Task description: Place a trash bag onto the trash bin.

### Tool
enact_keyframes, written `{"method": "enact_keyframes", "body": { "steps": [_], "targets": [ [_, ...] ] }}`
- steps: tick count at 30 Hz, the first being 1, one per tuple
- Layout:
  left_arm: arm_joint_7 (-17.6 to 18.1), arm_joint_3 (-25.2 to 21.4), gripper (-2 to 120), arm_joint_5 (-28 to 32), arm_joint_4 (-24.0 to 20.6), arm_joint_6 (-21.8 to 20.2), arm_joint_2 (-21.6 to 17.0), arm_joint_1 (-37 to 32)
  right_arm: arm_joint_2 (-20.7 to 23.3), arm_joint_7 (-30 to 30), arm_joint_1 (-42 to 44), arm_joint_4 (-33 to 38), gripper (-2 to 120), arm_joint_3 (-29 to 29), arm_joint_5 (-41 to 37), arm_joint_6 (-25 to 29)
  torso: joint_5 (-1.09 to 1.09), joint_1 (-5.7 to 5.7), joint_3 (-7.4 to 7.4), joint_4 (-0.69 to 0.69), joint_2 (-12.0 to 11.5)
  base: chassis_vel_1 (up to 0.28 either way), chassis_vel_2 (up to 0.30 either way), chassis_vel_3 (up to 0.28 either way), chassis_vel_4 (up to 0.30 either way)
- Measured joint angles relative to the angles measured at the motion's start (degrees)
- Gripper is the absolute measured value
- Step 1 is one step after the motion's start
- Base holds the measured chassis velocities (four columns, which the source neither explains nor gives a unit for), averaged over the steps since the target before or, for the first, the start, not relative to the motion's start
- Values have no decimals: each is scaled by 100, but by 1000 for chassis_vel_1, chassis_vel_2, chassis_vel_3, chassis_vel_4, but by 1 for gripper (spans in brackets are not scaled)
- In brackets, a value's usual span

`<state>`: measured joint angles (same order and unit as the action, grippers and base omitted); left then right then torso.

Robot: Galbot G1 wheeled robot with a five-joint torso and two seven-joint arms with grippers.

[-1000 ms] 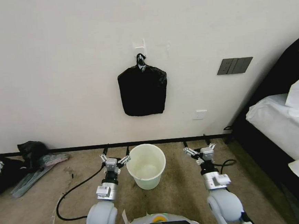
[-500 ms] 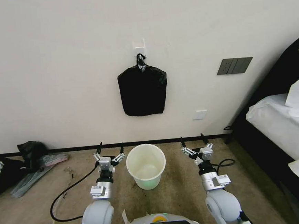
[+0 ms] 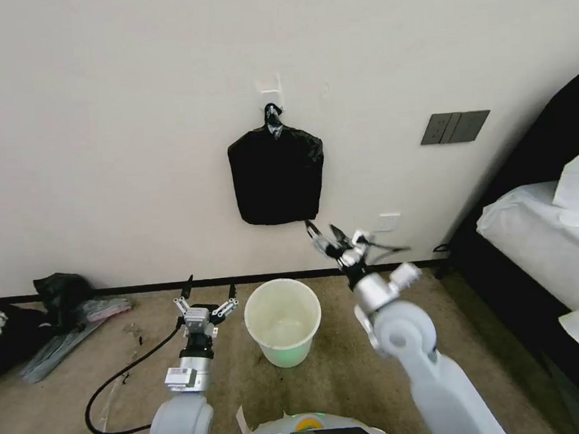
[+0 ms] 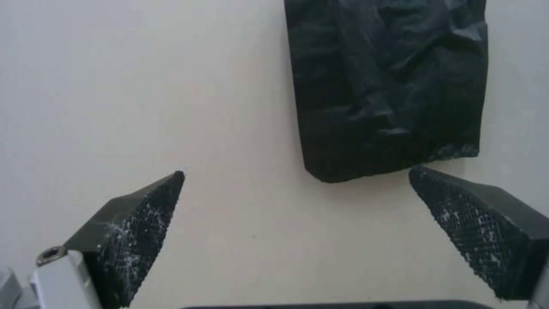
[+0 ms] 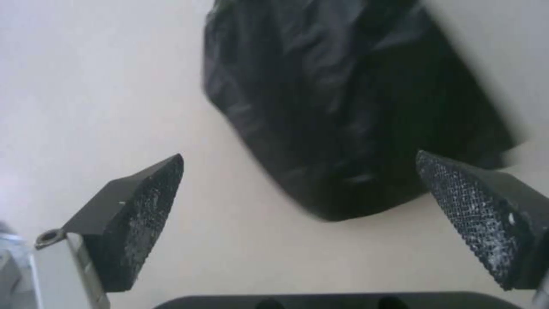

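Biggest change over the last second: the right arm has swung up off the floor. Its right gripper (image 3: 326, 234), which was low beside the trash bin (image 3: 283, 318) half a second ago, now sits raised near the wall, just under the lower right corner of the black pack (image 3: 277, 176) hanging from the wall hook (image 3: 270, 88). Fingers spread wide, nothing between them; the right wrist view confirms both pads (image 5: 137, 214) apart with the pack's dark bulk ahead of them and not touching. Judgement: this is the opening reach toward the hanging black plastic, so the task is barely begun. The left gripper (image 3: 204, 296) has drifted slightly outward from the bin and stays low over the carpet (image 3: 64, 408), also wide open and empty, well apart from the pack. Whole scene otherwise unmoved, camera steady. Bin: small, round, cream-white, tapering to a narrower base, rolled rim, standing upright on the carpet against the skirting, directly below the pack; no liner in it, interior bare. The hanging pack is flat, squarish, wrinkled black film with a grey sheen, knotted at the top where the hook takes it. A loose single trash bag I cannot pick out separately; whether the reach is meant to draw one from this pack I cannot tell. Dark heap (image 3: 49, 309) at far left, untouched.
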<state>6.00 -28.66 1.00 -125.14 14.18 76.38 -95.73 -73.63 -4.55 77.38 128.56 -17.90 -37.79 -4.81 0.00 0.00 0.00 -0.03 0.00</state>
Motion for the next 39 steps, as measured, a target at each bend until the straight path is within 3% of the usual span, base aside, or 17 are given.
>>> {"method": "enact_keyframes", "body": {
  "steps": [2,3,6,10,13,19,24,37,39],
  "targets": [
    [-11,-71,100,11,-22,36,35,-58,63,-360,-787,16,100,252,-1188,-516,-2,0,0,4,0,0,0,0,0],
    [-11,-71,100,11,-22,36,35,-58,63,-360,-787,16,100,252,-1188,-516,-2,0,0,4,0,0,0,0,0],
    [-40,-112,100,3,-52,125,64,-147,2,-1194,-2108,-195,100,502,-3432,-1223,0,0,0,3,0,0,0,0,0],
    [-41,-146,100,-7,-65,130,118,-185,-100,-1388,-2822,-576,100,558,-4148,-1286,-1,1,0,3,0,0,0,0,0],
    [-42,-194,100,-62,-76,139,143,-273,-294,-1546,-3712,-1338,100,635,-4837,-1213,0,0,0,2,0,0,0,0,0],
    [-44,-218,100,-69,-84,182,162,-320,-527,-1646,-4573,-2038,100,780,-5027,-1083,-1,1,1,4,0,0,0,0,0],
    [-48,-266,100,-70,-162,183,176,-385,-1028,-1704,-5572,-2892,100,711,-5177,-931,-1,1,0,3,0,0,0,0,0],
    [-18,-258,100,-138,-298,174,245,-492,-1279,-1992,-5859,-3445,100,659,-5107,-988,0,0,0,2,0,0,0,0,0],
    [-16,-269,100,-137,-300,174,240,-486,-1319,-1985,-5907,-3542,94,664,-5094,-1007,-1,0,0,3,0,0,0,0,0]
  ]
}}
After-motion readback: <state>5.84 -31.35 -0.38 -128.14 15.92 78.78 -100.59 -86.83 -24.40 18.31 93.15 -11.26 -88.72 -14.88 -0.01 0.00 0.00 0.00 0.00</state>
